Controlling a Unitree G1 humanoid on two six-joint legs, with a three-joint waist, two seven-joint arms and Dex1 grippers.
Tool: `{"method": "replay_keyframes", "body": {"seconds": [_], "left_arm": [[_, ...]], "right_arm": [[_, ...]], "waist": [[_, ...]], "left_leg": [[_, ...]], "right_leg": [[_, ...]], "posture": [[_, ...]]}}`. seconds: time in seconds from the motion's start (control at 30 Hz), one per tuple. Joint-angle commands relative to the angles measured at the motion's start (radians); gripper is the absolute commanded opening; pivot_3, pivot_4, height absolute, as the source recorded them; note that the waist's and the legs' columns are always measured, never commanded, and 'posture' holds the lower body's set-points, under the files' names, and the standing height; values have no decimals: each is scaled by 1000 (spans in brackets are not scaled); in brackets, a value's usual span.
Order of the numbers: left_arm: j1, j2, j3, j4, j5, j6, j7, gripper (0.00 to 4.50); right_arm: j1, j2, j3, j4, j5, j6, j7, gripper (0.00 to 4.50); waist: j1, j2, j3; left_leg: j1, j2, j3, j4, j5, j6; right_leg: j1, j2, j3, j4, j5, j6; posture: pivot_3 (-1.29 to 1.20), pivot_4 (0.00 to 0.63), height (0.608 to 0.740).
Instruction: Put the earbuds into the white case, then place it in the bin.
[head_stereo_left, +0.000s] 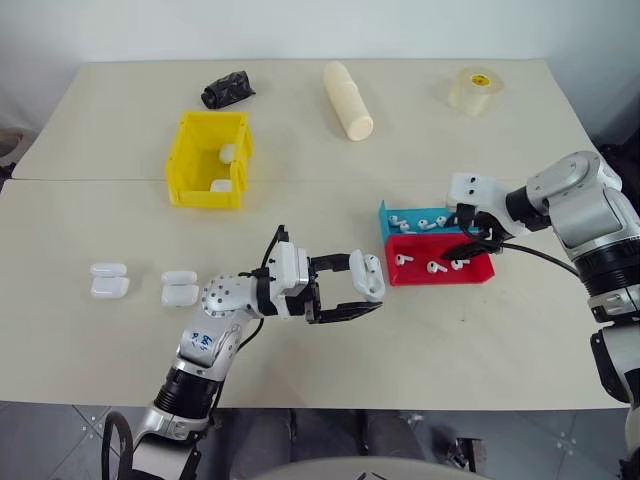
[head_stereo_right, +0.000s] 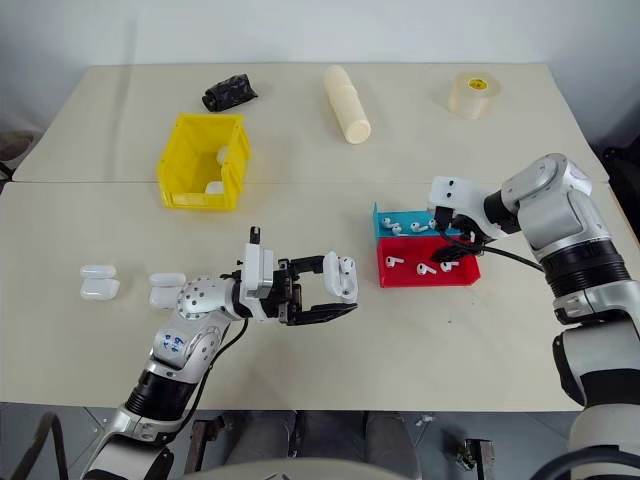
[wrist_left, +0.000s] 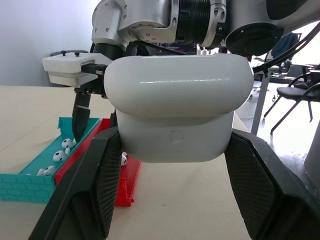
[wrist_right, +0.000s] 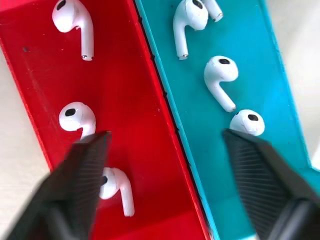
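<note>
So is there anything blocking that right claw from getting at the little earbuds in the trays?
Nothing visible does. The right gripper hangs open directly over the red tray and blue tray, with the earbuds lying uncovered below. The tray walls meet right beneath the gap between its fingers.

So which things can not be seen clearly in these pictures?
- White case, left wrist view: whether it holds earbuds; its back hides the inside.
- Yellow bin, left eye view: the near wall hides part of the floor.
- Earbud, right wrist view: partly behind the right end effector's finger.
</note>
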Motion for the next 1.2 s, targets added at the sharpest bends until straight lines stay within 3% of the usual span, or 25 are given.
{"method": "replay_keyframes", "body": {"seconds": [0.03,0.23,0.33,0.43,0.73,0.83,0.93,1.2], "left_arm": [[10,-1,4,-43,-16,-15,-4,2780],[10,-2,3,-42,-17,-16,-5,2780],[7,-2,3,-40,-16,-16,-6,2780],[6,0,5,-41,-17,-15,-7,2780],[12,4,6,-50,-21,-10,-5,2780],[13,2,4,-51,-21,-10,-3,2780],[13,3,4,-53,-22,-8,-2,2780],[14,5,5,-55,-22,-6,-1,2780]], "right_arm": [[-21,4,-10,5,-11,-16,6,3268],[-30,16,-8,10,-18,-21,26,3268],[-34,22,-9,22,-21,-32,30,2705],[-40,28,-12,34,-26,-39,26,1753],[-42,37,-11,42,-30,-58,38,1753],[-28,31,-8,20,-22,-64,66,1235],[-24,33,-12,17,-25,-61,59,276],[-11,27,-15,10,-27,-64,65,276]], "waist": [[0,0,0],[0,0,0],[0,0,0],[0,0,0],[-1,0,0],[-1,0,0],[-1,0,0],[-1,0,0]], "left_leg": [[0,0,0,0,0,0],[0,0,0,0,0,0],[0,0,0,0,0,0],[0,0,0,0,0,0],[0,0,0,0,0,0],[0,0,0,0,0,0],[0,0,0,0,0,0],[0,0,0,0,0,0]], "right_leg": [[0,0,0,0,0,0],[0,0,0,0,0,0],[0,0,0,0,0,0],[0,0,0,0,0,0],[0,0,0,0,0,0],[0,0,0,0,0,0],[0,0,0,0,0,0],[0,0,0,0,0,0]], "posture": [[0,150,740],[0,150,740],[0,150,740],[0,150,740],[0,150,740],[0,150,740],[0,150,740],[0,150,740]]}}
